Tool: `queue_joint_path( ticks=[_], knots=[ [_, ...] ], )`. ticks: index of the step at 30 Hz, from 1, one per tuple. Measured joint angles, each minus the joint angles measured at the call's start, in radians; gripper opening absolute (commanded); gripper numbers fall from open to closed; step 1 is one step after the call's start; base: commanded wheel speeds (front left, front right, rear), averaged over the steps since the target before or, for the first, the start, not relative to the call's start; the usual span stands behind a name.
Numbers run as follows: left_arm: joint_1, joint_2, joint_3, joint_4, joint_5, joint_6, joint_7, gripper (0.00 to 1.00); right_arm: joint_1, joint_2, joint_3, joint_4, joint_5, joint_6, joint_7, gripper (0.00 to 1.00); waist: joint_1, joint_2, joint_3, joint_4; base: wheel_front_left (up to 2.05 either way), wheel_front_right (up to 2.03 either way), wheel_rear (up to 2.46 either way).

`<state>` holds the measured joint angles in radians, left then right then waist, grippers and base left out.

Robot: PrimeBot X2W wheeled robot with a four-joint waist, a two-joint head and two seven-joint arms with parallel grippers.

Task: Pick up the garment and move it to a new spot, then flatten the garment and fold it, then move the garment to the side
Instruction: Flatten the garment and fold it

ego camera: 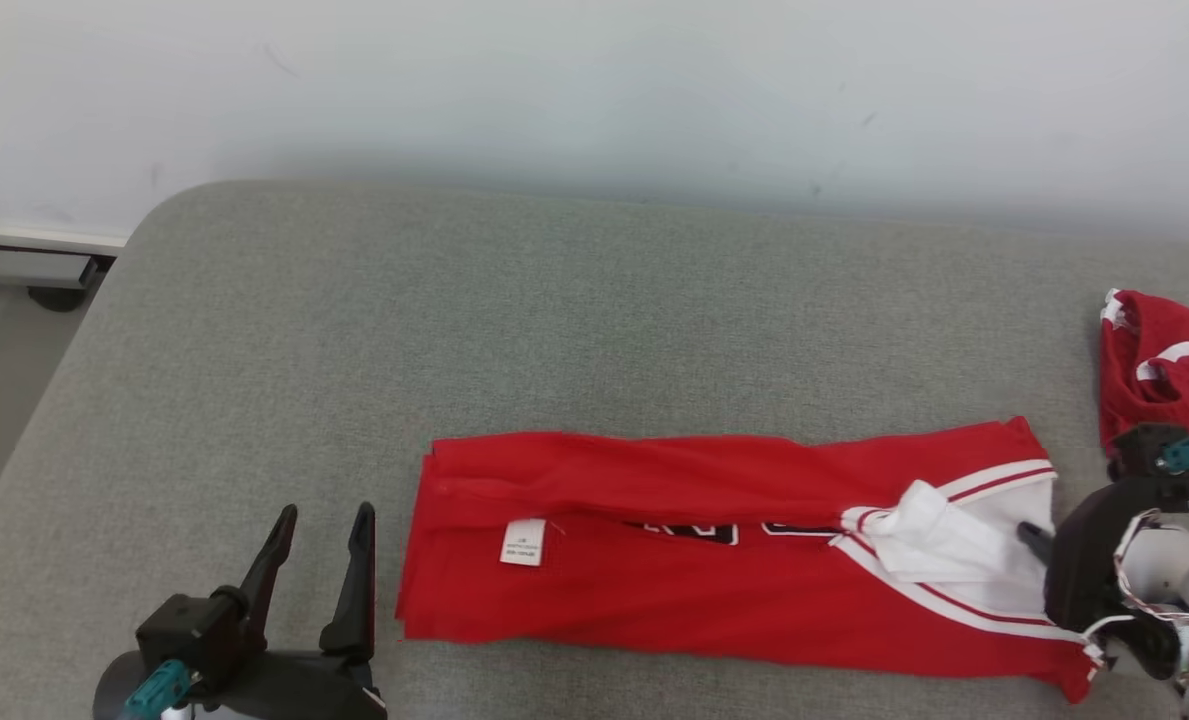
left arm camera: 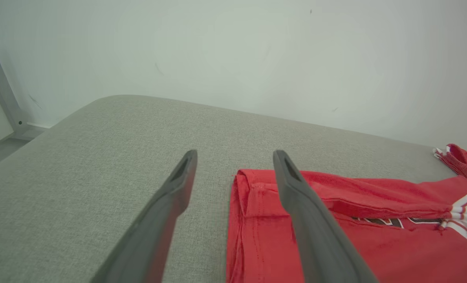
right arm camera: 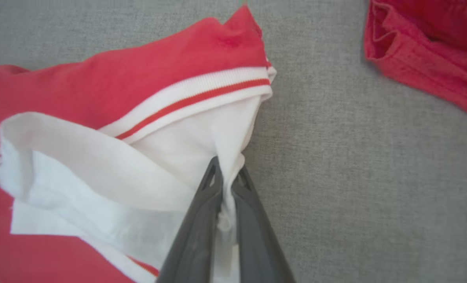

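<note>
We see the garment (ego camera: pixel 654 590) lying as a long red strip across the table (ego camera: pixel 254 330), near our front edge, white label (ego camera: pixel 523 542) facing up. R claw (right arm camera: pixel 227 184) is clenched on a pinch of white fabric at the strip's right end. L claw (ego camera: pixel 325 510) is released, hanging just beside the left edge, touching nothing.

We judge the step in hand to be the cross fold, right end over toward left. To do it well:
- Check the pinch holds all layers, not just the loose white flap, b/c that bit looks bunched.
- Lift low and carry straight along the strip so edges stack w/ no twist.
- L claw could pin the left end vs sliding.
- Keep clear of the second red cloth (ego camera: pixel 1164 370), near on the right.
</note>
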<state>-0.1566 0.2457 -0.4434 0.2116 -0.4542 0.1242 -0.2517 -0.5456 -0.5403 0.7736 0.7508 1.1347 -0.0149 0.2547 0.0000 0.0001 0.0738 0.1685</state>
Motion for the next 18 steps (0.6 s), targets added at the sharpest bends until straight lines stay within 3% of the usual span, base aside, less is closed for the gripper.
queue_joint_path(
  ticks=[5, 10, 14, 18],
  knots=[
    [0.011, -0.010, 0.012, 0.002, 0.002, 0.000, 0.000, 1.00, -0.001, -0.025, -0.019, 0.003, 0.003, 0.026, -0.002, 0.00, 0.0000, 0.0000, -0.006, -0.017, 0.00, 0.00, 0.00],
    [0.011, -0.024, 0.010, 0.004, 0.005, 0.000, 0.000, 1.00, 0.000, -0.025, -0.043, -0.022, 0.049, 0.073, -0.004, 0.00, 0.0000, 0.0000, -0.015, -0.028, 0.00, 0.00, 0.00],
    [0.012, -0.025, 0.013, 0.009, 0.007, 0.000, 0.000, 1.00, 0.007, -0.010, -0.099, -0.099, 0.169, 0.126, 0.013, 0.00, 0.0000, 0.0000, -0.026, -0.034, 0.00, 0.00, 0.00],
    [0.023, -0.027, 0.016, 0.015, 0.009, 0.000, 0.000, 1.00, 0.023, -0.004, -0.117, -0.180, 0.236, 0.132, 0.054, 0.00, 0.0000, 0.0000, -0.042, -0.041, 0.00, 0.00, 0.00]
  ],
)
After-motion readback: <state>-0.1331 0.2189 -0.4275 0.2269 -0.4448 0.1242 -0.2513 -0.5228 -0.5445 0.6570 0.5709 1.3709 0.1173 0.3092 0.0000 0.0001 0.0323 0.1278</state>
